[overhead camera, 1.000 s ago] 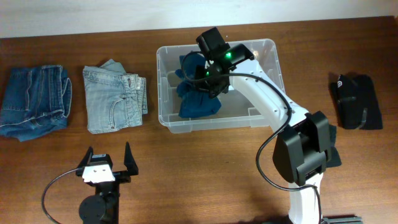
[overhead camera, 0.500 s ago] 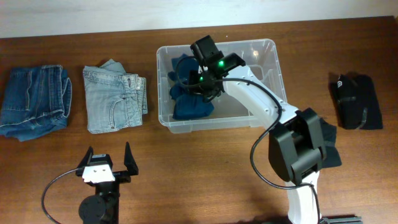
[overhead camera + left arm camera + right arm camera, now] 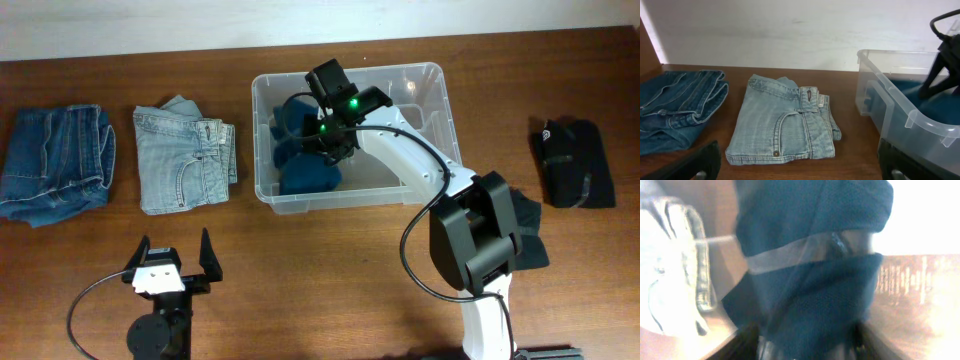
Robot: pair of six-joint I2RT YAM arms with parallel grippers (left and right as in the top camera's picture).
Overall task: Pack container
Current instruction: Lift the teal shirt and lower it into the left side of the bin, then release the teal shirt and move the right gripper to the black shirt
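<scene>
From above, the clear container [image 3: 440,112] sits at the back middle of the counter [image 3: 330,290]. Its open side faces up and its long side runs left to right. One dark blue cloth [image 3: 305,172] lies in its left part. The right pincer [image 3: 322,135] hangs over that cloth; it is about half open and letting go. Light blue jeans [image 3: 183,155], dark blue jeans [image 3: 55,160] and a black cloth [image 3: 572,165] wait outside, so I think packing has only begun. The left pincer [image 3: 172,262] is wide apart and holds nothing.

From the left wrist, both jeans lie folded, the light pair just beside the container.

From the right wrist, all is blurry: dark blue cloth and a clear rim.
</scene>
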